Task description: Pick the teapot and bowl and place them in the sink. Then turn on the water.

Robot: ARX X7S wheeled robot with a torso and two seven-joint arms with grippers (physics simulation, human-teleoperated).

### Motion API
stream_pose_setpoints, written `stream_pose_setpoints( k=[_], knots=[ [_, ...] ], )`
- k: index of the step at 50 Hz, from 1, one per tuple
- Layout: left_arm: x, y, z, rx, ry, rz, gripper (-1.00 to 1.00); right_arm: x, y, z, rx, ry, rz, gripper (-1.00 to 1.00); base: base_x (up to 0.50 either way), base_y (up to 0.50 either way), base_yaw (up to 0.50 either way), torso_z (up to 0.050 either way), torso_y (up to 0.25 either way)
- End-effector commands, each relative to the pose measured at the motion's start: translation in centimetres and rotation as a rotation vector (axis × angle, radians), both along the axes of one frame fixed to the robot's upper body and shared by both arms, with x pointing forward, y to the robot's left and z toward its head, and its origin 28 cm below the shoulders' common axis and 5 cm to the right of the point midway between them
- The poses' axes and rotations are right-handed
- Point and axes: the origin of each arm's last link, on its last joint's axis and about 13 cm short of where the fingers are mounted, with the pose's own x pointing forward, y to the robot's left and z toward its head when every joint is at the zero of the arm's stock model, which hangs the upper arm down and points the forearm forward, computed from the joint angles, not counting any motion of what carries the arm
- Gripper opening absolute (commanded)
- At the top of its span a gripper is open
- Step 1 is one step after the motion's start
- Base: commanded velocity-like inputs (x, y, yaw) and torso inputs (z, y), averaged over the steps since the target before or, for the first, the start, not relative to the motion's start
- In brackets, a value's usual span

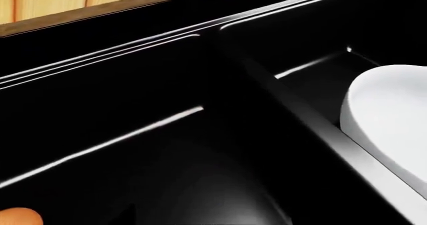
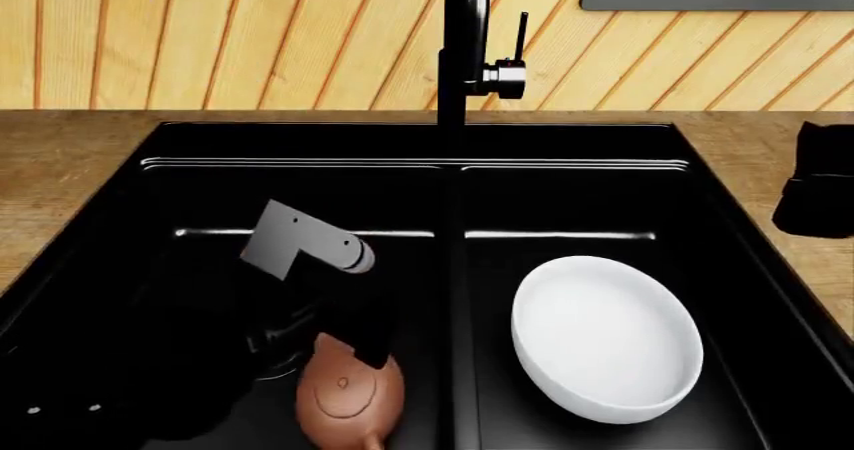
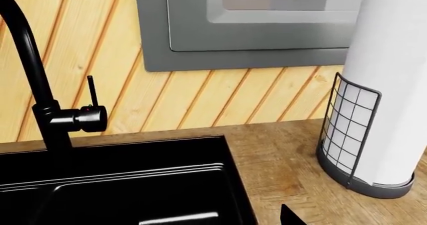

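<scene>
Teapot in sink L basin, bowl R (no readable labels); gripper states can't tell.

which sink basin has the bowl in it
The right basin holds the white bowl; the left basin holds the brown teapot instead.

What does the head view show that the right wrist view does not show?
Only the head view shows the teapot in the left basin, at the left gripper, and the bowl in the right basin. Only the right wrist view shows the paper towel roll in its wire holder on the counter. Both show the sink, the tap with its lever, and the wooden wall.
</scene>
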Motion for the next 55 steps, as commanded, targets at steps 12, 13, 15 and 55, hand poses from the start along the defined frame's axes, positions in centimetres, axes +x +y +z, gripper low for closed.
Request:
stream_pose_setpoints(
  k=[12,13,15,55],
  knots=[
    [-1.5,2.5,5.3,-0.232,-0.07,0.106,1.0,4.6,2.0,0.3,0.034,-0.008,0.076,1.0,0.0,0.0,0.0,0.0,0.0],
    [-1.6,2.8,5.7,-0.251,-0.078,0.117,1.0,5.2,2.1,0.5,0.04,-0.015,0.08,1.0,0.0,0.0,0.0,0.0,0.0],
    [-1.9,3.3,6.5,-0.285,-0.095,0.137,1.0,6.4,2.3,0.7,0.053,-0.032,0.084,1.0,0.0,0.0,0.0,0.0,0.0],
    [-7.3,7.7,19.6,-0.543,-0.252,0.231,1.0,25.9,3.8,5.9,-0.079,-0.358,0.218,1.0,0.0,0.0,0.0,0.0,0.0]
  ],
)
